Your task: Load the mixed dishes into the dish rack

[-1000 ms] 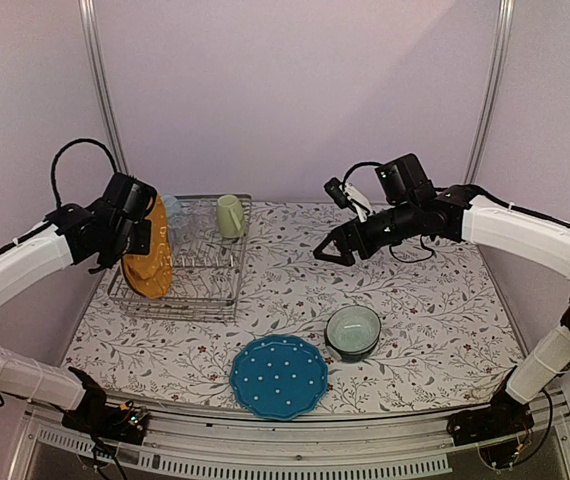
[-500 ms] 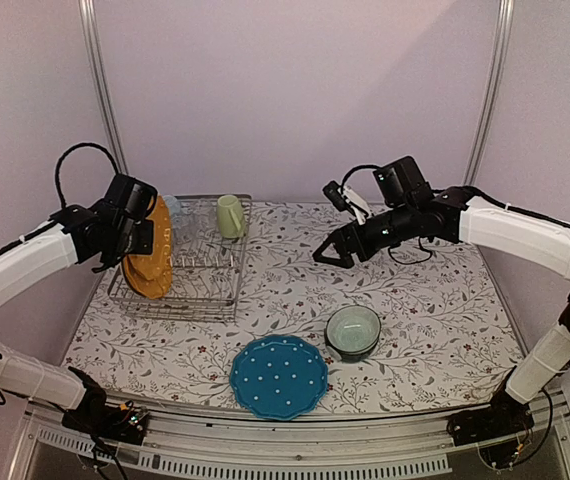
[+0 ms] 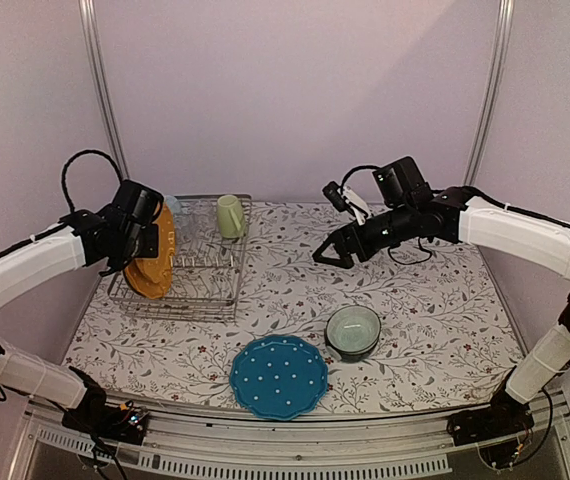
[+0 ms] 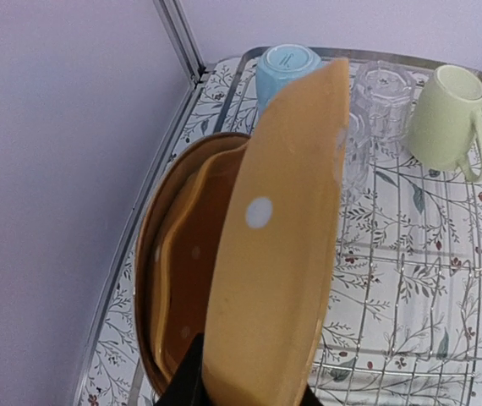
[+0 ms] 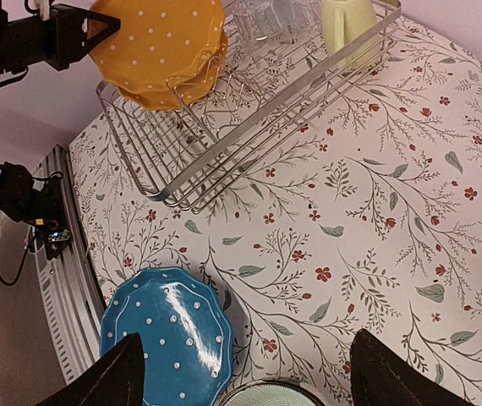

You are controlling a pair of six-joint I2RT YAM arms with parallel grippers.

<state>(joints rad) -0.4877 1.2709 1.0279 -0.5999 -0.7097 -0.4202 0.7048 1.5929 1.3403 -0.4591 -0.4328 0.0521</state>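
Left pincer (image 4: 243, 391) is clamped on a yellow plate (image 4: 283, 254), which stands on edge at the rack's (image 3: 210, 300) left end. Right pincer (image 5: 241, 372) hangs apart above the bench (image 3: 435, 300). The stamp on the blue mug's (image 4: 285, 68) base is unreadable.

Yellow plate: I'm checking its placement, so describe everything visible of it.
Mustard-yellow, glossy, ceramic-looking plate with white dots and a scalloped rim. It stands on edge, tilted, at the rack's left end, beside another mustard-yellow plate. The left end effector grips its rim. Whether it rests on the wires is hidden.
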